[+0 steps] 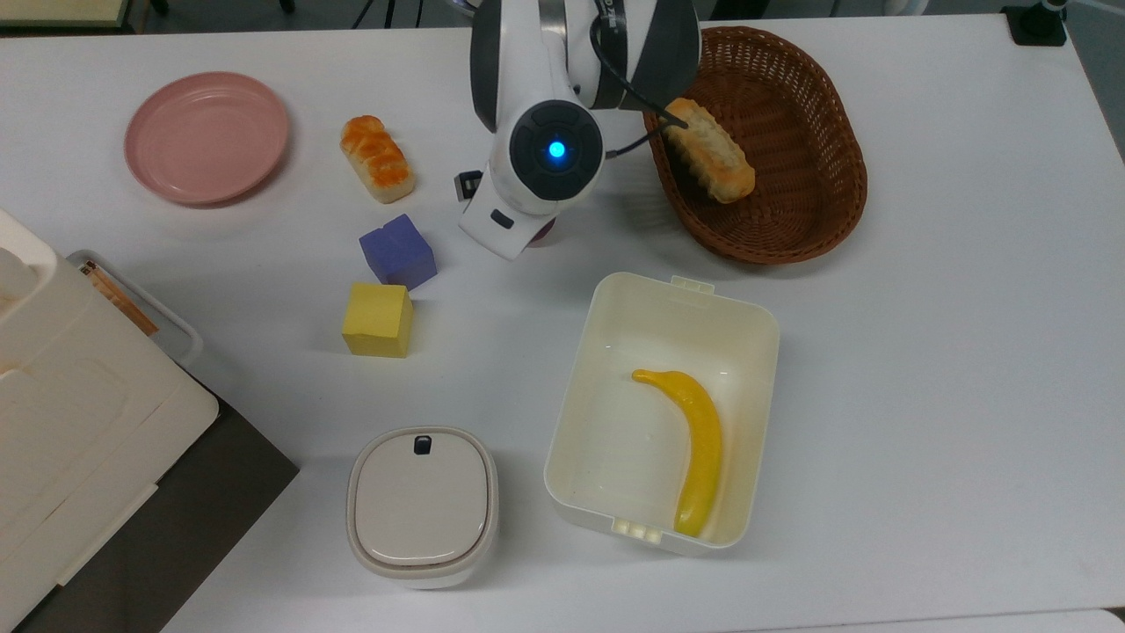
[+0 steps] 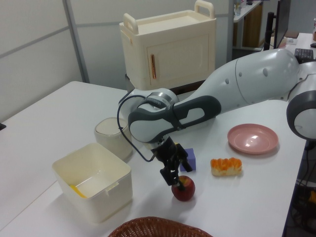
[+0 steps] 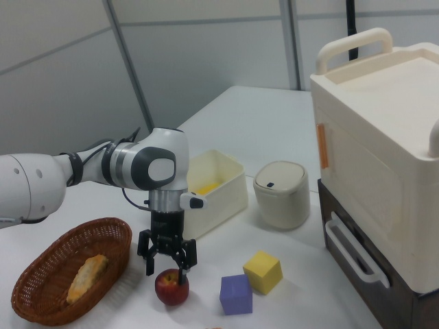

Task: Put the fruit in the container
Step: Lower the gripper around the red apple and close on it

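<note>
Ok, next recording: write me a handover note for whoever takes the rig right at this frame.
Hand: open, empty, directly over the round dark-red apple, fingers spread just above it, no grasp yet.
Apple: on the white table, between the purple cube and the brown wicker basket.
Cream-white rectangular plastic container: open, below the apple in the top view, already holding a long yellow banana.
Done: approach to the apple.
Left: lower, close on the apple, lift, carry it to the container, release.

A white table (image 1: pixel 923 352) stands before pale grey panelled walls (image 3: pixel 206 62), under even light.
</note>
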You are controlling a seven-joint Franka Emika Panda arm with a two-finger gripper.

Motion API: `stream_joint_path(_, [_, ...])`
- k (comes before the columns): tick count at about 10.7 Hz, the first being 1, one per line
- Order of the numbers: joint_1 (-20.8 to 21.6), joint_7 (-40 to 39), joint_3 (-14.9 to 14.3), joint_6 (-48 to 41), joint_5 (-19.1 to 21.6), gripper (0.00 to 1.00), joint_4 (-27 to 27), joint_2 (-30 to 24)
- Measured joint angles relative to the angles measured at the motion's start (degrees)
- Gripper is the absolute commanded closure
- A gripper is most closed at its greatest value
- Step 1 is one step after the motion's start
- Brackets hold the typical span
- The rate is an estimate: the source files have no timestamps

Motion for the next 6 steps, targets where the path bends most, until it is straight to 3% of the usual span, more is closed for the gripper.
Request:
stream_joint_path(3, [0.4,3.1,0.0,2.5,0.0,0.01,0.0,0.5])
stream_joint_path(5, [0.4,3.3,0.0,4.0,0.0,0.4,0.0,0.5])
stream_joint_path(6, [0.4,3.3,0.0,4.4,0.0,0.46,0.0,0.5])
